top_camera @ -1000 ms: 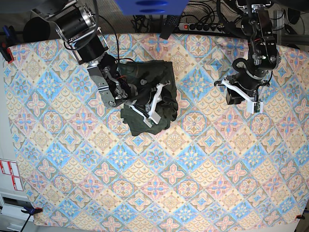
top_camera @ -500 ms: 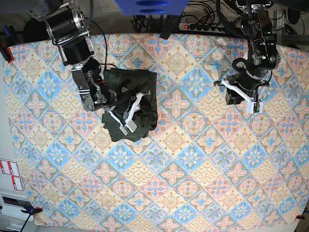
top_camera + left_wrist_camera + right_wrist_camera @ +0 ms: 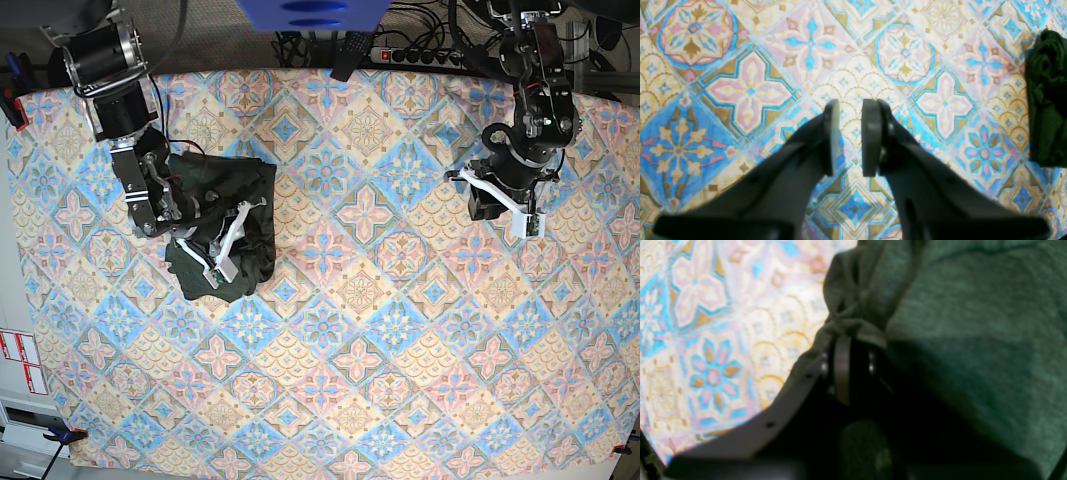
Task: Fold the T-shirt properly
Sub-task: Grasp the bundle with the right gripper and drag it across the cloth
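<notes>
Base view: right gripper [image 3: 222, 245] pinches the folded T-shirt [image 3: 252, 200] at far left; left gripper [image 3: 500, 205], narrowly parted, holds nothing at far right.

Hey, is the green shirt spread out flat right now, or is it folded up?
Folded up. The T-shirt lies as a compact folded packet with creases, and the right gripper pinches a gathered fold.

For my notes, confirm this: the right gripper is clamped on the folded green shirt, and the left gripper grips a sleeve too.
Only the last part is wrong. In the left wrist view the left gripper holds nothing above the patterned cloth. The right gripper does clamp the shirt.
</notes>
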Controlling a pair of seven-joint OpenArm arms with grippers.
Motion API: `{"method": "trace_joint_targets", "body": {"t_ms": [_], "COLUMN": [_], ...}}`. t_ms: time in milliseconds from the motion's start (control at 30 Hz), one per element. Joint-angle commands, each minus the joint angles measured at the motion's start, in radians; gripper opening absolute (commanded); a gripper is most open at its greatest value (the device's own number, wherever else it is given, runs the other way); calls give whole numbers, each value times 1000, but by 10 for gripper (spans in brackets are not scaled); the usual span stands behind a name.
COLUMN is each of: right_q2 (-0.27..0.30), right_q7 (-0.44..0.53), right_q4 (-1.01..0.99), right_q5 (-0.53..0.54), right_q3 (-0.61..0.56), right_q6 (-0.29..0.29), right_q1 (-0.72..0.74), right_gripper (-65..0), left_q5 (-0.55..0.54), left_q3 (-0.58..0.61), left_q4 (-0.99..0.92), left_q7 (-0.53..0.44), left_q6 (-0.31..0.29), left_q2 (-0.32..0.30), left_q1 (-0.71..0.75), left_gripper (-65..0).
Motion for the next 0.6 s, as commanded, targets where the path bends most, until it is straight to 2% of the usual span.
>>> {"method": "trace_joint_targets", "body": {"t_ms": [0, 367, 567], "right_q2": [53, 141, 145], "right_q7": [-113, -113, -119], "right_q4": [-18, -18, -1], "right_q5": [-133, -143, -143], "right_q3": [3, 3, 3], "right_q6": [-90, -90, -90], "right_q1": [1, 50, 64], "right_gripper": [-572, -571, -571], "left_q5": [-8, -8, -8], "left_q3": [-3, -3, -1], "left_q4": [19, 19, 19], "left_q7": [-18, -18, -18], "left_q6": [-4, -4, -4], "left_q2": [-10, -10, -10], "left_q1": [-8, -8, -8], "left_gripper": [-540, -539, -538]}}
